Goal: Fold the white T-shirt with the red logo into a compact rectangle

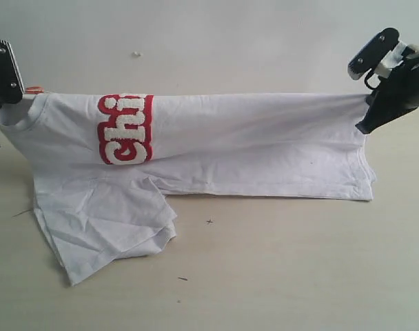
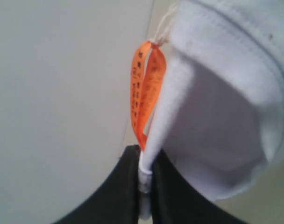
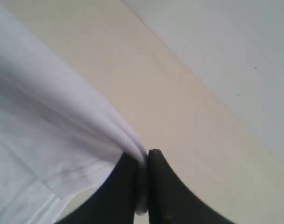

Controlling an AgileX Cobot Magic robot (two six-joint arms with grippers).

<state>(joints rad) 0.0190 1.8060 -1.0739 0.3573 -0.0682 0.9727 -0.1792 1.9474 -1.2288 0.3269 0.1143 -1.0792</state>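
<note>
The white T-shirt (image 1: 251,148) hangs stretched between both grippers, its lower part and one sleeve (image 1: 103,227) resting on the table. The red logo (image 1: 125,129) shows folded over the top edge near the collar end. My left gripper (image 1: 3,93) is shut on the collar edge beside the orange neck tag (image 2: 144,88); its black fingers (image 2: 118,191) pinch white cloth. My right gripper (image 1: 370,103) is shut on the hem corner, and in the right wrist view its fingertips (image 3: 158,172) clamp the bunched fabric (image 3: 62,116).
The beige table (image 1: 285,269) runs in front of the shirt and a pale wall (image 1: 230,41) stands behind. A small white speck (image 1: 136,53) sits on the wall side. Tiny dark flecks (image 1: 209,221) lie on the table.
</note>
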